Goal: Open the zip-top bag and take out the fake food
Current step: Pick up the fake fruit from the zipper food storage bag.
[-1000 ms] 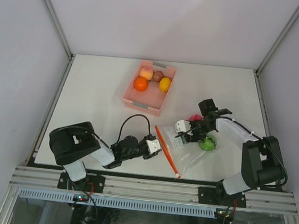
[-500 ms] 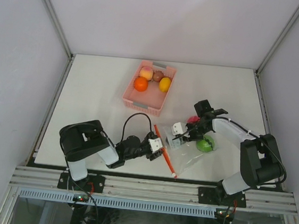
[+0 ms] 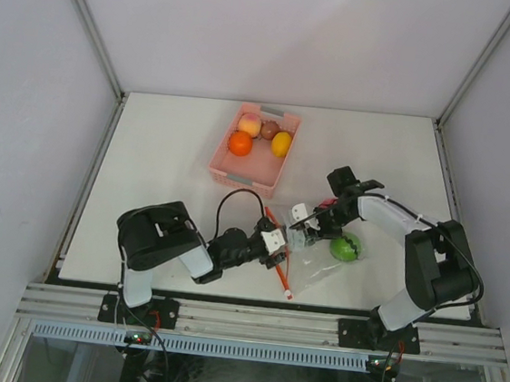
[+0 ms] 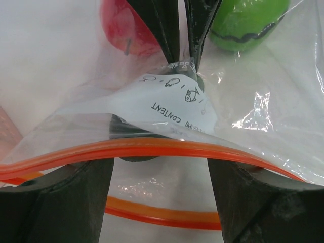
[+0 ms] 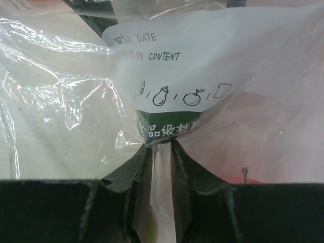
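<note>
The zip-top bag (image 3: 319, 255) lies near the counter's (image 3: 166, 172) front edge, a green fake fruit (image 3: 345, 247) at its right end; the step in hand looks like reaching into its open mouth. The right tool (image 5: 162, 148) pinches a fold of the printed panel, while the left tool (image 4: 159, 174) stands wide, the orange zipper strip (image 4: 152, 148) crossing its fingers unclamped. Next it should close on the dark green fake food and pull it out.

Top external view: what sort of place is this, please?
Probably a robot test cell: a white table boxed in by plain panels, left arm and right arm bolted at its near edge, plastic fruit in a pink basket.
</note>
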Controlling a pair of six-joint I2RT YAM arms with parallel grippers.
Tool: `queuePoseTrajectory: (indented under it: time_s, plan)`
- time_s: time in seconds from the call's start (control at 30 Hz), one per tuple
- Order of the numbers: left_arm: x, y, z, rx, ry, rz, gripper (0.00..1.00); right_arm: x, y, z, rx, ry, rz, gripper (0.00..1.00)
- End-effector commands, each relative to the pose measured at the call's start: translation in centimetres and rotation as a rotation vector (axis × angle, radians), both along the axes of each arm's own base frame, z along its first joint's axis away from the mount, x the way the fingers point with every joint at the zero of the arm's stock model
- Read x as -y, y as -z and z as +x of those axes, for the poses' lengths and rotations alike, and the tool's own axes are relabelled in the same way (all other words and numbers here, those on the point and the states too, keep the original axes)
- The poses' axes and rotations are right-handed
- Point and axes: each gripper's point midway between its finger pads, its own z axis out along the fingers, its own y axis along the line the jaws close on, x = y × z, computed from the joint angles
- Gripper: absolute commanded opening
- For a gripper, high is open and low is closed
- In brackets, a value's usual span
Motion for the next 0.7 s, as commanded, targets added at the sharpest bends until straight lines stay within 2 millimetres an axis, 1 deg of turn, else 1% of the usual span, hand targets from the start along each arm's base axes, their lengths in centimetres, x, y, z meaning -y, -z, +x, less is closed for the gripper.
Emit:
queuePoseTrajectory:
  time_s: [0.0,0.17,0.3,0.37,0.5,0.67]
  plan:
    - [1.8,-2.1,0.4,0.07,0.038,-0.061,0.76,-1.3,-1.0,0.1,-0.015,0.0,0.054,0.2]
    - [2.5,-1.8,-0.1,0.086,0.093,-0.053,0.76,-1.9,-1.6,0.6,-0.031,0.04,0.089,0.23]
    - [2.4,-1.5,-0.4,0.088,0.104,-0.044,0.76,-2.6,-2.8,1.2,-0.063,0.105,0.149,0.33]
    - [2.4,-1.3,-0.4,0.09,0.107,-0.04,0.76,-2.9,-3.1,1.7,-0.068,0.137,0.168,0.34]
    - [2.5,-1.2,-0.3,0.09,0.11,-0.037,0.77,-3.6,-2.8,2.3,-0.085,0.198,0.164,0.33]
    - [2.4,-1.1,-0.1,0.096,0.097,-0.031,0.78,-3.7,-2.1,2.9,-0.094,0.251,0.131,0.26]
